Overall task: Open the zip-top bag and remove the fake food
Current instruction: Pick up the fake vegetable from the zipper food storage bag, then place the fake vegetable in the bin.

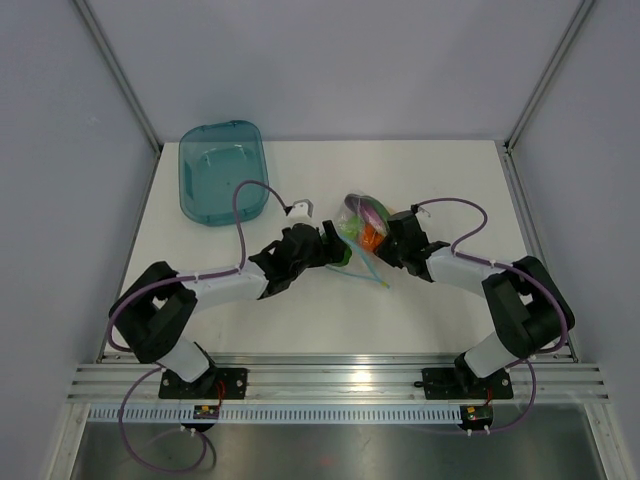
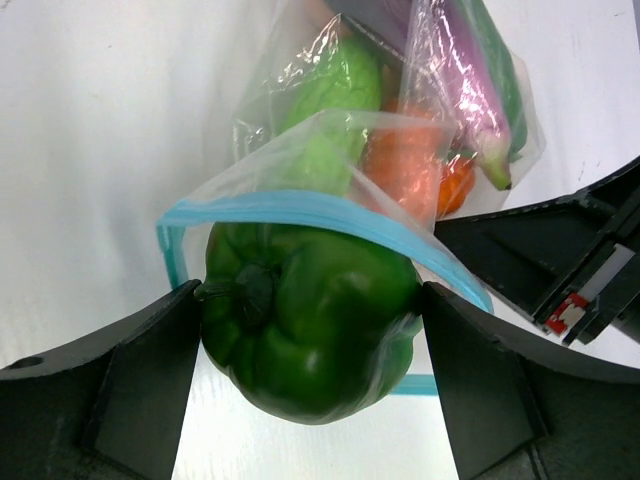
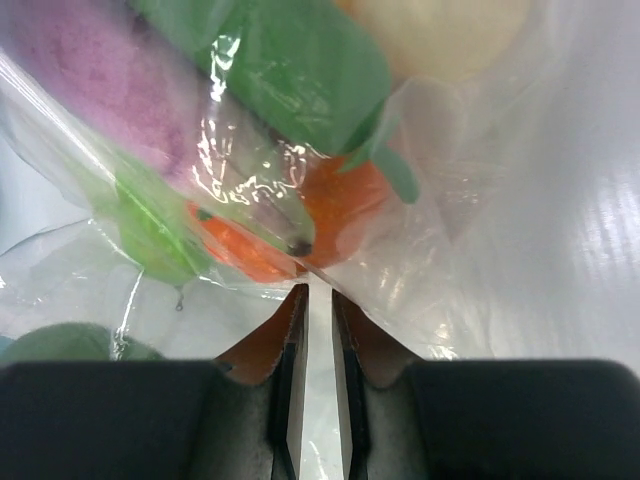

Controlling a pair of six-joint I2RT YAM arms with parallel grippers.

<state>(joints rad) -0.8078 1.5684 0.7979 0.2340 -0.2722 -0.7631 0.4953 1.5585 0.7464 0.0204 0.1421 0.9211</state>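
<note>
Bag (image 1: 358,215) lies mid-table (image 1: 450,180), between the two pincers and touching both, bulging with toy food.

Left pincer (image 2: 312,300) is clamped on the green pepper (image 2: 310,345), one finger on each flank, stem end facing the wrist camera. The pepper sits right at the bag mouth. The blue zip strip (image 2: 290,205) arcs over its top and clear film lies between its right side and that finger. Its lower half looks outside the bag.

Behind the pepper, inside the bag:
- pale green pod (image 2: 335,100)
- orange tomato (image 2: 405,160)
- purple eggplant (image 2: 470,90), at the right

Right pincer (image 3: 310,305) is on the bag's opposite side, fingers almost together with only a thin slit between them, pinched on the bag's clear film. In the right wrist view the tomato is just past the fingertips, the eggplant is upper left and the lemon (image 3: 440,25) is at the top edge, all seen through film.

In the top view the pincers are near each other, and part of the strip trails on the table toward the arm bases.

Teal tub (image 1: 222,170) is at the far-left corner of the table, well apart from the bag.
</note>
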